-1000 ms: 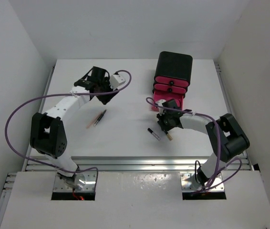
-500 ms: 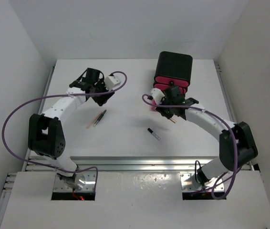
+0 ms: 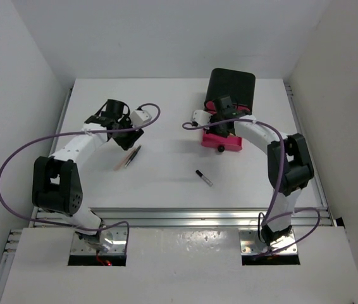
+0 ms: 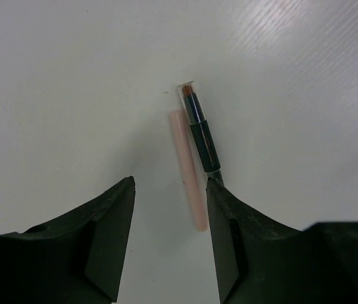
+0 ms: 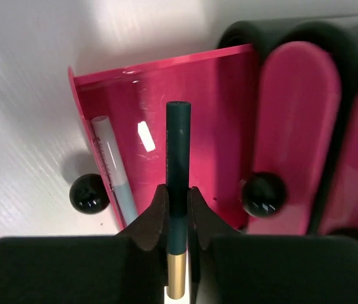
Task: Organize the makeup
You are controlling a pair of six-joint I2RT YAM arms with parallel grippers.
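Right fingers (image 5: 157, 215): clamped on a dark stick with a gold end (image 5: 178, 145). The dark length juts out ahead of the tips and the gold end sits back between them.
Open pink drawer (image 5: 166, 60): directly below and ahead of the right fingers, pulled out of the black box (image 3: 233, 85).
Pale blue stick (image 5: 112, 168): already lying in the drawer, along its wall, to the left of the right fingers.
Drawer knob (image 5: 89, 193): black ball, just left of the right fingertips.
Left fingers (image 4: 220, 221): spread apart and empty, low over the counter (image 3: 166, 101).
Pale pink stick (image 4: 187, 168): on the counter, its near end between the left fingers, close to the right-hand one.
Black pencil with clear cap (image 4: 201, 133): lying alongside the pink stick and touching it, reaching ahead of the left fingertips.
Short black stick (image 3: 203, 177): alone on the counter, well apart from both sets of fingers.
Risk, right side: if let go from this height, the held stick could bounce, roll over the drawer's low front, or land crosswise on the pale blue stick.
Risk, left side: the two sticks lie touching, so closing could take both at once, or pinch one and flick the other away.
Writing: no brand, label or lettering is legible on any item.
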